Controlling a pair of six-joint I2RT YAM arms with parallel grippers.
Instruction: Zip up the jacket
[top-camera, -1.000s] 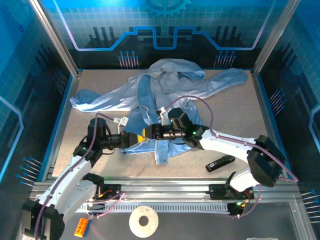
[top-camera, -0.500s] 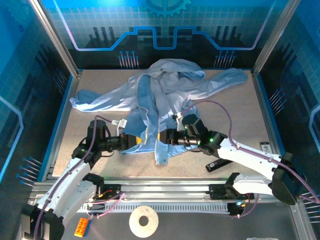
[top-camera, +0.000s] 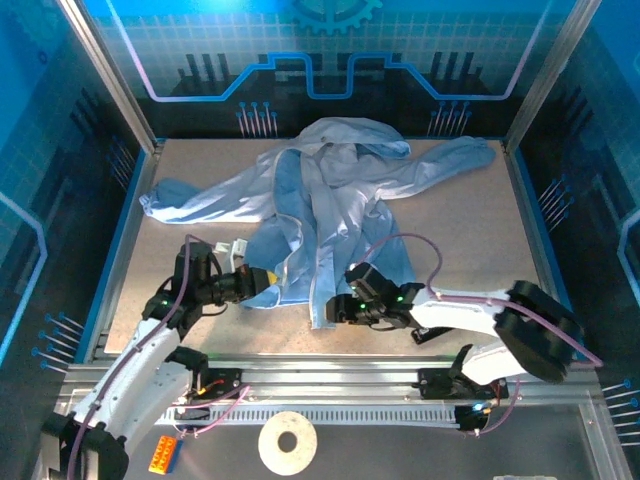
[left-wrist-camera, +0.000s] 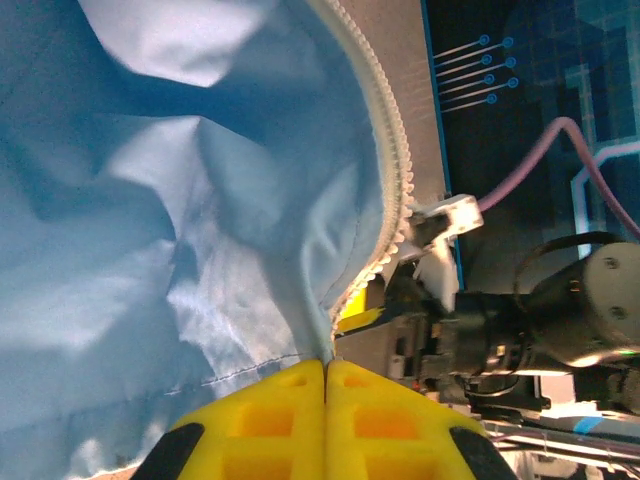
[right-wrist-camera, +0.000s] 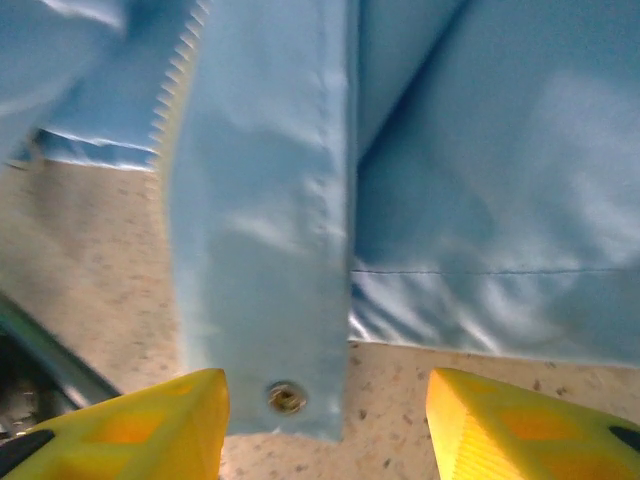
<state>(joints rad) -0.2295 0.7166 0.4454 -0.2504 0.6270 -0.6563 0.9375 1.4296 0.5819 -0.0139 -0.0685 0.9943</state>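
Observation:
The light blue jacket lies crumpled across the middle and back of the table. My left gripper is shut on its lower front edge; in the left wrist view the yellow fingers pinch the fabric just below the pale zipper teeth. My right gripper sits low at the hem's near end, pointing left. Its jaws stand open around the bottom of a jacket flap with a metal snap, without touching it.
A black flat device lies on the table under the right forearm. A white bracket is fixed to the left wrist. A white tape roll and an orange block sit below the rail. Blue enclosure walls ring the table.
The right gripper has drawn back from the jacket's middle toward the near edge and down to the hem, its jaws widening. The left gripper has kept its pinch, barely shifting.

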